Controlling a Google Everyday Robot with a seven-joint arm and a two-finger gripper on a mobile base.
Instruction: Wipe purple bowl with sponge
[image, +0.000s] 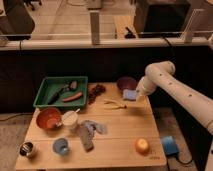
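Note:
The purple bowl (126, 82) sits at the back edge of the wooden table (120, 130), right of centre. A light blue sponge (130, 95) is held just in front of the bowl, at its near rim. My gripper (137, 94) is at the end of the white arm that comes in from the right. It is shut on the sponge's right side, beside the bowl. The fingertips are mostly hidden behind the sponge and the wrist.
A green tray (46, 98) with utensils stands at the back left. Dark red grapes (96, 90) and a yellow item (116, 104) lie near the bowl. An orange bowl (48, 118), white cup (70, 118), grey cloth (89, 132), blue cup (61, 146), can (27, 149), orange fruit (142, 145) and blue block (169, 145) are in front.

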